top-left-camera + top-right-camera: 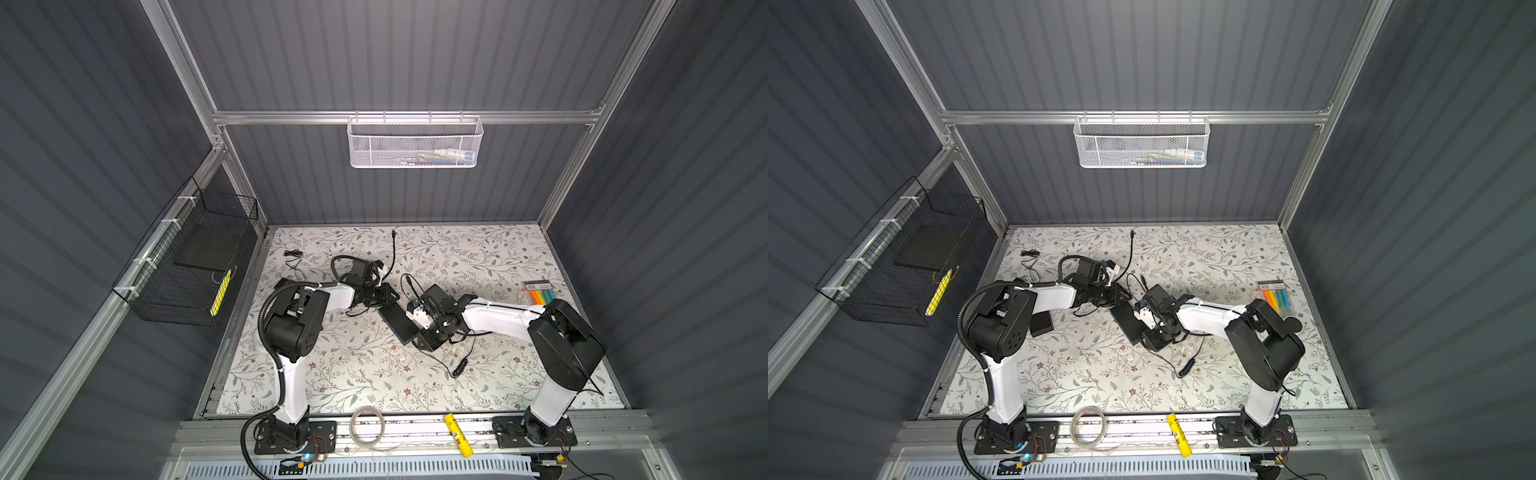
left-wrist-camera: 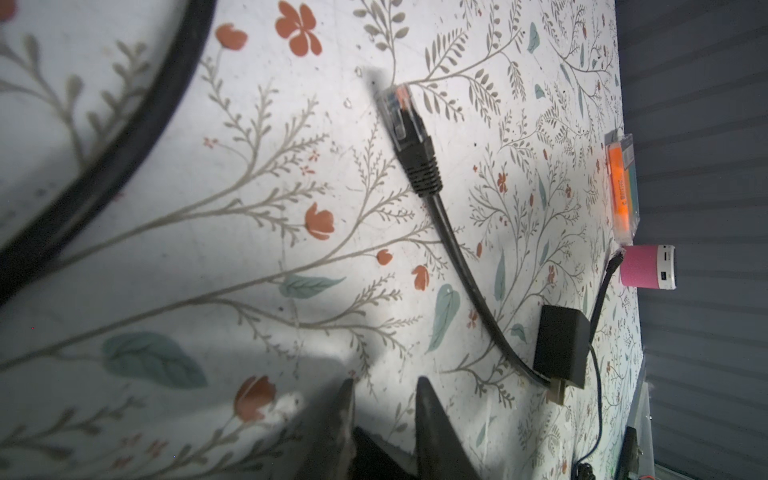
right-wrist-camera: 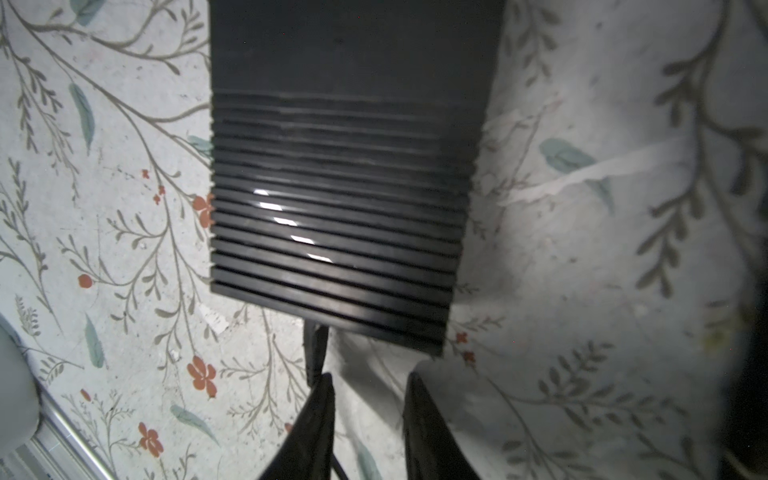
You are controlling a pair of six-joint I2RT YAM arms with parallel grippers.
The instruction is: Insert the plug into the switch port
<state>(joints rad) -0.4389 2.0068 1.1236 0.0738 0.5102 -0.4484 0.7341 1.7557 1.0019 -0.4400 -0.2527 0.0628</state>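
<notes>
Black switch (image 3: 340, 187), one plug (image 2: 401, 116), left tool (image 2: 384, 380), right tool (image 3: 370, 376)

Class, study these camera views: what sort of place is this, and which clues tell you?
Probably a robotics lab test cell: a white-and-black left robot arm and right robot arm bolted down, inside a silver aluminium frame with grey ribbed wall panels.

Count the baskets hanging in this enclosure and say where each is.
2. A white mesh basket hangs from the back rail. A black wire basket hangs on the left-side rail. No others show in any view.
</notes>
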